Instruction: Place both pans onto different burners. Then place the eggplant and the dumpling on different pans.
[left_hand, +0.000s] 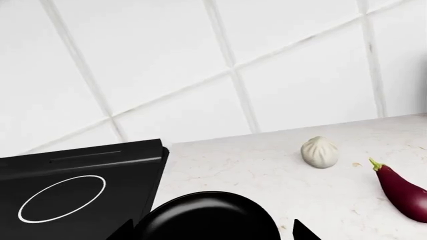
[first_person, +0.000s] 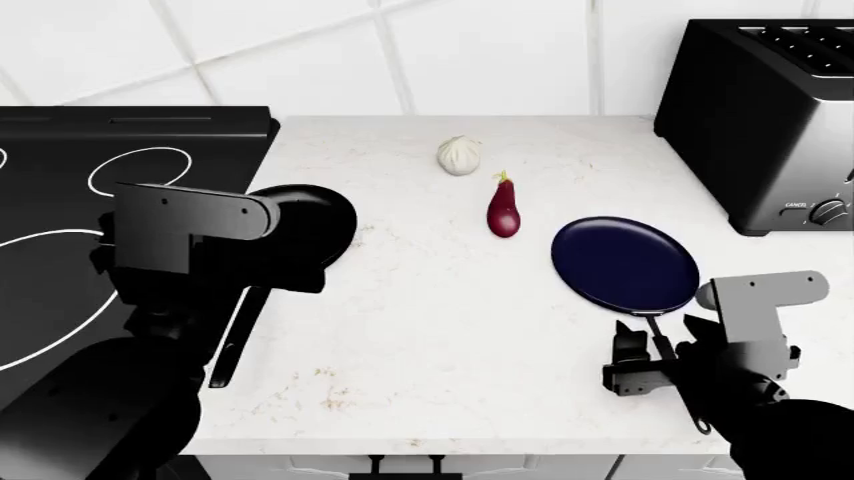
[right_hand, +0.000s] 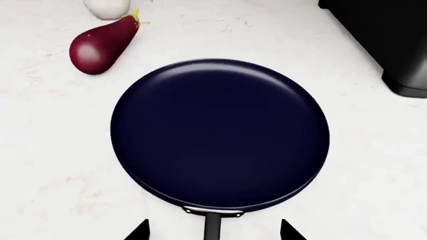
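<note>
The round, shallow, dark navy blue frying pan (right_hand: 220, 132) lies flat on the white speckled stone counter (first_person: 414, 330), directly ahead of my right pincer (right_hand: 212, 231). Its thin black handle (right_hand: 212, 227) runs back between the pincer's two fingertips, which stand apart on either side of it; I see no contact yet. I judge the pan rigid, moderately heavy and front-loaded, so a hold far out on the slim, smooth handle may let it twist or droop. I would take the handle close to the riveted bracket at the rim.

The glossy black round frying pan (left_hand: 207, 217) lies just ahead of my left pincer (left_hand: 213, 235), beside the edge of the flat black glass cooktop (left_hand: 80, 165), with one white burner ring (left_hand: 61, 198) off to the pincer's side. The same handling applies. Its handle (first_person: 238, 335) trails back under the left arm in the head view; the fingertips look spread, nothing between them.

Beyond both pans, further ahead, lie the small glossy dark-purple eggplant (first_person: 503, 208) and the off-white pleated dumpling (first_person: 458, 155), near each other but apart. The eggplant looks slick and liable to roll, the dumpling soft.

A black toaster (first_person: 761, 110) stands outboard of the right pincer.
</note>
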